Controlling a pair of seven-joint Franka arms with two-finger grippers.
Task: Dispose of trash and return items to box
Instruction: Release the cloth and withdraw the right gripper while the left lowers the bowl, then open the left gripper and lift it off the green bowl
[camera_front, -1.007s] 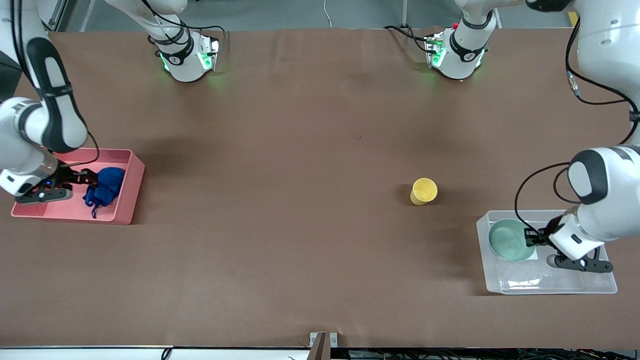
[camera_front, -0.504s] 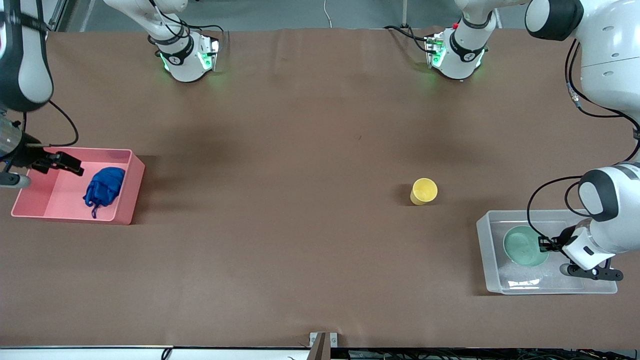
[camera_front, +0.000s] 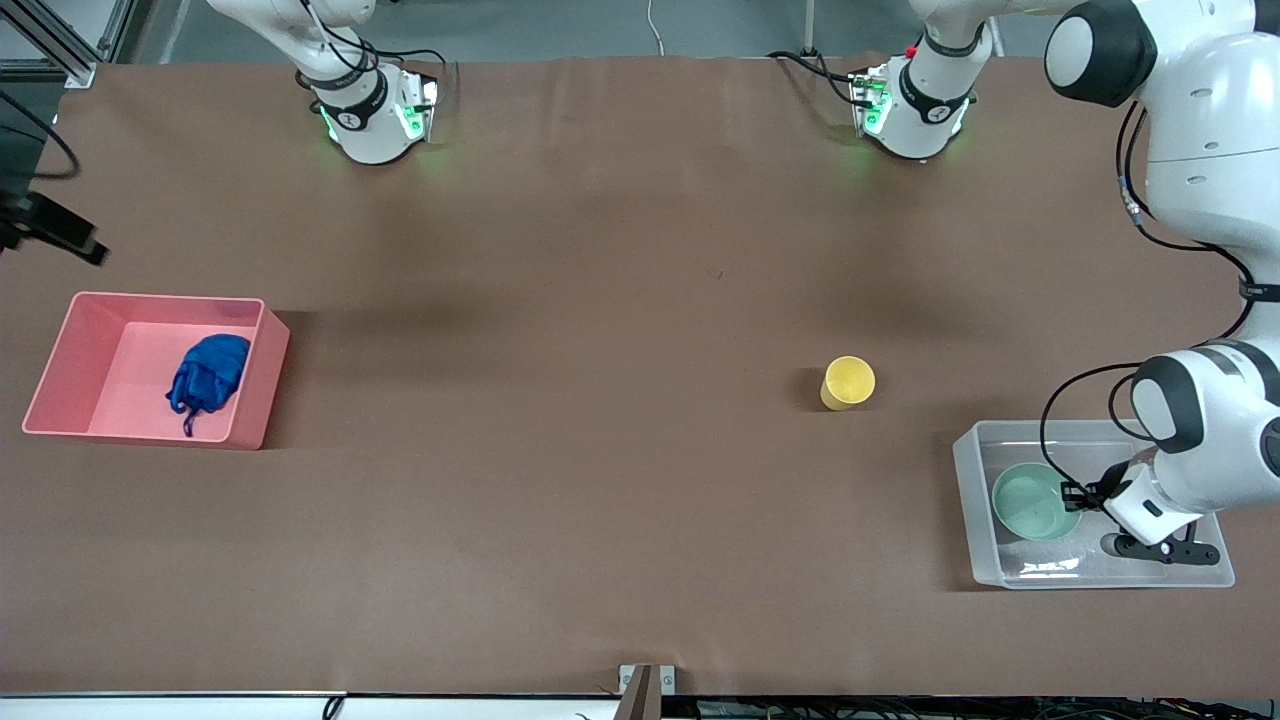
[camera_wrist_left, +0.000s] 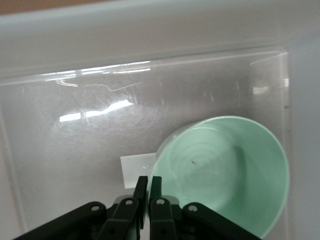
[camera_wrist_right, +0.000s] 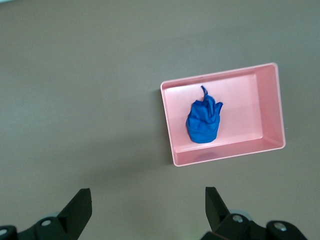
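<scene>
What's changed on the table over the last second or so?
The right gripper, jaws open, let go of the blue wad in the pink bin and rose up and away. The left gripper, jaws pinching the green bowl's rim, shifted the bowl around inside the clear box. The yellow cup and pink bin stayed put.

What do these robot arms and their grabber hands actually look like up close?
Both arms are glossy white with black joint bands, loose black cables looping alongside and green lights glowing at their bases. The left gripper is black, with two slim flat fingers on bolted linkages. The right gripper has matching black fingers.
</scene>
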